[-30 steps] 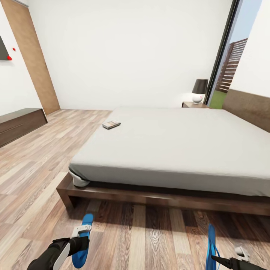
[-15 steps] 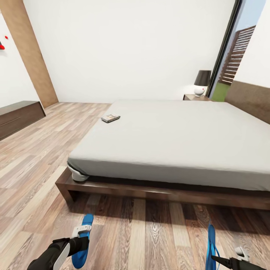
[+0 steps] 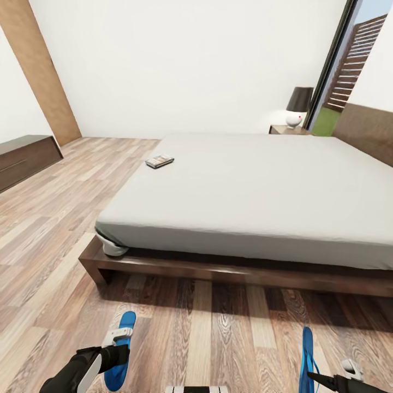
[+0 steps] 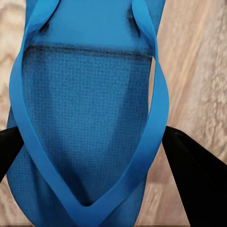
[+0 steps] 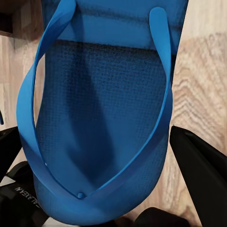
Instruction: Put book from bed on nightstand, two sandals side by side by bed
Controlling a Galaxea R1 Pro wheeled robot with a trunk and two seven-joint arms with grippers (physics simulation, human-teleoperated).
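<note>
Both arms are cut off at the lower edge of the head view, each one carrying a blue sandal. The left gripper (image 3: 121, 338) has the left sandal (image 3: 121, 349) by its middle, toe end pointing away from the bed (image 3: 245, 191); its dark fingers (image 3: 119, 334) lie against the sole. In the left wrist view that sandal (image 4: 85, 118) fills the space between the two dark fingers (image 4: 194, 175), jaws clamped on its edges. The right gripper (image 3: 327, 376) is mostly out of shot; the right sandal (image 3: 307, 360) shows edge-on, a thin blue strip. In the right wrist view the sandal (image 5: 99, 123) sits between the dark fingers (image 5: 201, 170), strap side up, jaws closed against it.

The book (image 3: 159, 161) lies on the mattress near the bed's far left edge, well ahead of both grippers; its cover lettering is too small to read. Beyond the bed's far right corner, only the top of a nightstand (image 3: 289, 130) peeks out, with a dark-shaded lamp (image 3: 299, 106) on it. A dresser (image 3: 24, 158) is cropped at the left.

Compared with a second ago, the whole view has tilted: bed and book sit higher in frame, the red marks on the left wall are gone from shot, and the sandals hang in the grippers just as before.

Small white writing on the right wrist hardware (image 5: 21, 194) is upside down but partly legible.
</note>
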